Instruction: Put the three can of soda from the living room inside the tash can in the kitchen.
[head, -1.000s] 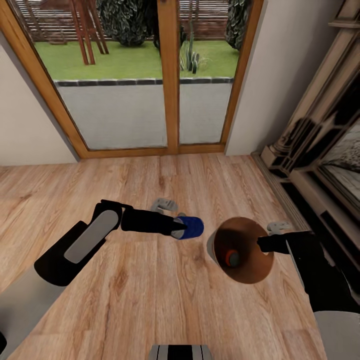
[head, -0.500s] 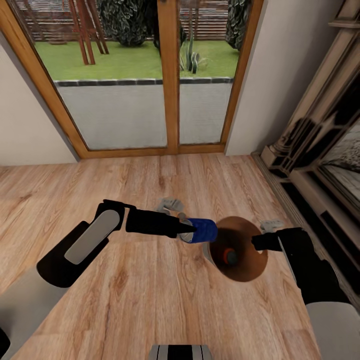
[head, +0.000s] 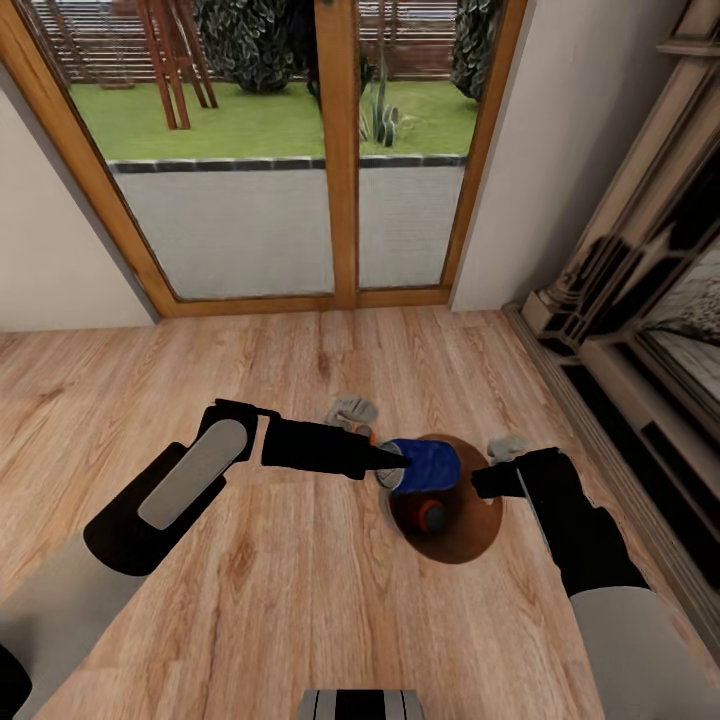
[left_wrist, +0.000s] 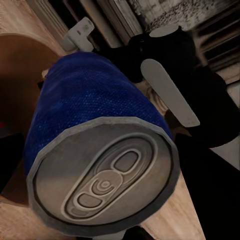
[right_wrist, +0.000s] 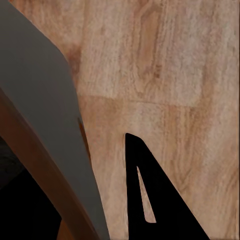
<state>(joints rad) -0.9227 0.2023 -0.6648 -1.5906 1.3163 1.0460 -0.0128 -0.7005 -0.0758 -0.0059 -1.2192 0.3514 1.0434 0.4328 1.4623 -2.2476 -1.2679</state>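
Floor (head: 300, 620): light wood planks are running across the room and showing warm grain under everything.
Glass doors (head: 250, 220): two panes in an orange-brown wooden frame are standing at the far side, with a central post (head: 340, 180) splitting them.
Patio (head: 240, 225): grey paving is lying just beyond the glass, edged by a dark kerb.
Lawn (head: 250, 120): green grass is stretching behind the patio, with dark shrubs (head: 255, 40) and a red-brown wooden frame (head: 175, 55) standing on it.
Walls (head: 560, 140): pale plaster is flanking the doors on both sides.
Fireplace surround (head: 640, 290): cream moulded panels with dark recesses are rising along the right edge.
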